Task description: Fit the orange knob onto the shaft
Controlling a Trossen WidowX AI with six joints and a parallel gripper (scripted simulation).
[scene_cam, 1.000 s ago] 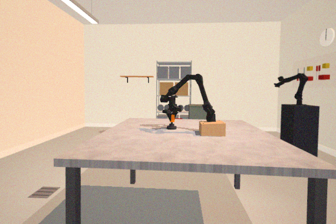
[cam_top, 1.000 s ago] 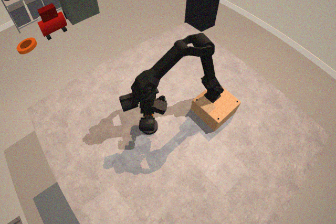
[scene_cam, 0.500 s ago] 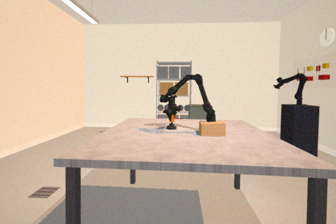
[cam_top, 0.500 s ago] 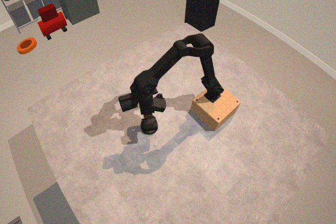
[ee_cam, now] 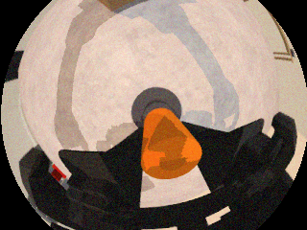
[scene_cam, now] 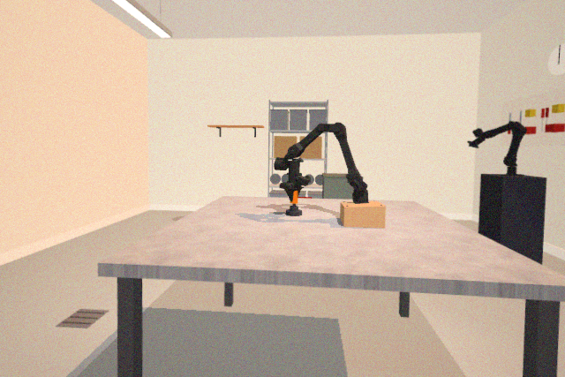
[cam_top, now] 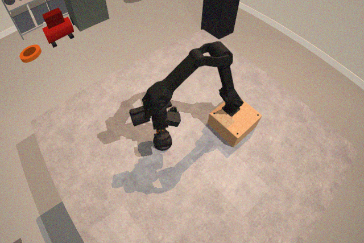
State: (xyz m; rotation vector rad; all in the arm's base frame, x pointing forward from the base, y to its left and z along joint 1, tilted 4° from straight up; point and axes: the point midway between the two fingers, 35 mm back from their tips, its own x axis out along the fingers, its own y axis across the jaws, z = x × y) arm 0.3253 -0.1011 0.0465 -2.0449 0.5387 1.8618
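The orange knob (ee_cam: 171, 144) (scene_cam: 295, 197) is held upright between the two black fingers of my gripper (ee_cam: 161, 128) (scene_cam: 294, 191), which is shut on it. Only orange specks of the knob show in the top view. The dark round pedestal (ee_cam: 142, 103) (scene_cam: 293, 212) (cam_top: 162, 148) stands on the table directly under the knob. In the exterior view the knob's lower end is close above the pedestal's wide base, at the dark narrow part. The D-shaped shaft's flat side and the knob's hole are hidden. I cannot tell how far the shaft reaches into the knob.
The arm's base stands on a wooden box (cam_top: 235, 122) (scene_cam: 362, 215), to the right of the pedestal in the top and exterior views. The grey-edged table (scene_cam: 319, 275) carries both. A second arm on a black cabinet (scene_cam: 510, 213) stands off the table at the right. Arm shadows cross the table top.
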